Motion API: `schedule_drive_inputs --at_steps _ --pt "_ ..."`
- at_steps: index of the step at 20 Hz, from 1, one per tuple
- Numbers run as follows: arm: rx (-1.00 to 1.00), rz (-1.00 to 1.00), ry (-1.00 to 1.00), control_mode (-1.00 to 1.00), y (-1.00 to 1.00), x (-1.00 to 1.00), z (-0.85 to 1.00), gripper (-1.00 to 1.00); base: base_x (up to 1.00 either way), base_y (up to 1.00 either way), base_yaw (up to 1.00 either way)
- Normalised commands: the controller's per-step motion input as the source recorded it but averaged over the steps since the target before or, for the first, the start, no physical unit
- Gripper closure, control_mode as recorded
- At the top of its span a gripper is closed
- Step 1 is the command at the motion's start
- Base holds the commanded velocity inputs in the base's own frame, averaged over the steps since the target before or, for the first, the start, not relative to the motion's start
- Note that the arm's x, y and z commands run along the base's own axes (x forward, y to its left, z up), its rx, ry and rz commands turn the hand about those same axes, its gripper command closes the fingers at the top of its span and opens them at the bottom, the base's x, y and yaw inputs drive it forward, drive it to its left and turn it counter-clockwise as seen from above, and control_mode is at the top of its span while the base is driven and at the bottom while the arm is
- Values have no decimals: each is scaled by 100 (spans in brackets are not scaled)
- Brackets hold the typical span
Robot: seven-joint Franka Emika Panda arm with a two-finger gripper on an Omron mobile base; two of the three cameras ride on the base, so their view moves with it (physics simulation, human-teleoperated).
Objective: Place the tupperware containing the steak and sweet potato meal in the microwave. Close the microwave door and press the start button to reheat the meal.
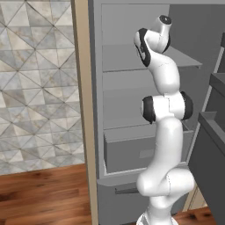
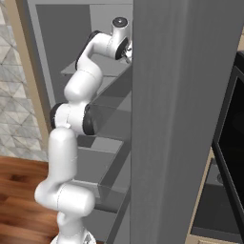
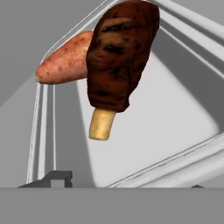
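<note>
We face an open grey fridge (image 1: 132, 88) with plain shelves, set in a kitchen with a patterned grey tile wall (image 1: 39, 88) on the left and a brown wooden floor (image 1: 44, 193) below. In the base views the white arm (image 1: 165, 132) rises in front of the fridge and reaches in at an upper shelf; from the right, the wide grey fridge door (image 2: 181, 119) hides the hand. At the far right edge stands a black appliance with dark glass (image 2: 233, 138).

In the hand view we look into the translucent grey-white tupperware tray (image 3: 183, 131), very close. The orange-red oblong sweet potato (image 3: 65, 63) lies on the left inside it, and the dark brown steak (image 3: 120, 52), with a pale bone end, lies just beside it on the right, touching or overlapping it. One dark fingertip (image 3: 54, 177) shows at the tray's near rim. We cannot tell whether the gripper grips the rim.
</note>
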Motion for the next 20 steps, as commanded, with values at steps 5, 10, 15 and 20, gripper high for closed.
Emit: schedule_drive_inputs --at_steps 5,10,15,20 --pt "0 0 -2 -100 0 -17 0 100 0 0 0" --pt "0 0 -10 -100 0 -48 0 100 0 0 0" --pt "0 0 -17 -100 3 -61 -27 100 0 0 0" --pt "0 0 -21 -100 3 -41 -38 100 0 0 0"
